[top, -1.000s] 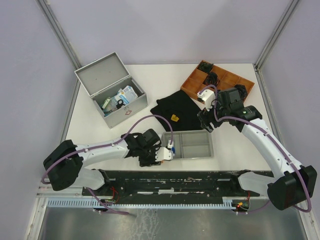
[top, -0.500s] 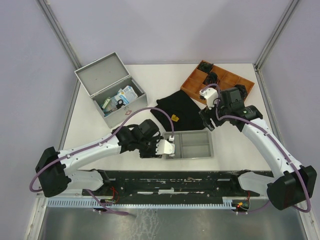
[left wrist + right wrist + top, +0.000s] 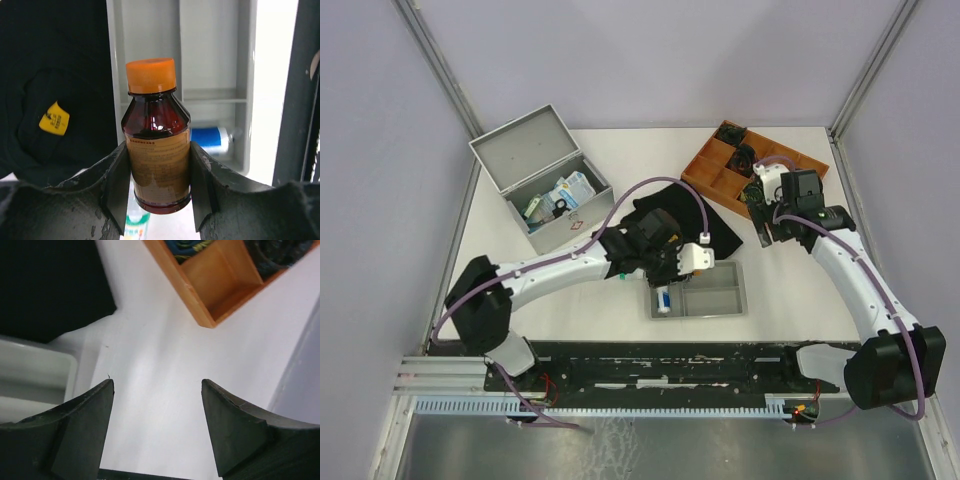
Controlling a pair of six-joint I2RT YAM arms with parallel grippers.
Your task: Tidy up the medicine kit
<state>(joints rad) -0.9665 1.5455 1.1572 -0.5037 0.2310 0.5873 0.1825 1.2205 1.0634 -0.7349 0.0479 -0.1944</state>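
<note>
The medicine kit (image 3: 552, 205), a silver-grey metal case, stands at the back left with its lid up and small boxes inside. My left gripper (image 3: 157, 150) is shut on a brown bottle (image 3: 159, 150) with an orange cap (image 3: 150, 75), gripping its labelled body. In the top view the left gripper (image 3: 670, 266) hovers at the left end of the grey divided tray (image 3: 720, 290). The bottle is mostly hidden there. My right gripper (image 3: 156, 390) is open and empty above bare table. In the top view the right gripper (image 3: 765, 228) is near the orange tray (image 3: 715, 175).
A black pouch (image 3: 670, 212) with a yellow tag (image 3: 54, 118) lies between the case and the trays. A blue and white tube (image 3: 210, 140) lies in the grey tray (image 3: 215, 50). A green and white item (image 3: 134, 226) lies on the table under my left gripper.
My left arm has swung away from the near edge, up and to the right, to the tray's left end. My right gripper has drawn back toward the orange tray.
</note>
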